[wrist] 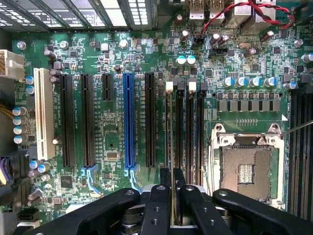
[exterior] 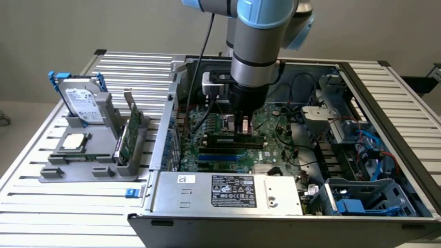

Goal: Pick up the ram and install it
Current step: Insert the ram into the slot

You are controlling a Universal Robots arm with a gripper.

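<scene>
My gripper point(exterior: 241, 129) reaches down into the open computer case point(exterior: 165, 155), over the memory slots of the motherboard point(exterior: 276, 150). The ram point(exterior: 234, 138) is a thin dark-green stick lying along a slot right under the fingertips. From the wrist view I see the ram point(wrist: 169, 132) edge-on, as a thin line over the slot with the white clip. There my gripper point(wrist: 172, 178) has both black fingers point(wrist: 165, 180) pressed close on the stick's middle, shut on it. Whether the stick sits fully in the slot I cannot tell.
Beside the slots are an open processor socket point(wrist: 247, 166) and a blue card slot point(wrist: 128, 122). In the case are a power supply point(exterior: 227, 190) and cables point(exterior: 372, 150). Outside it, at the exterior view's left, a grey fixture point(exterior: 76, 170) holds a hard drive point(exterior: 82, 101) and green card point(exterior: 131, 132).
</scene>
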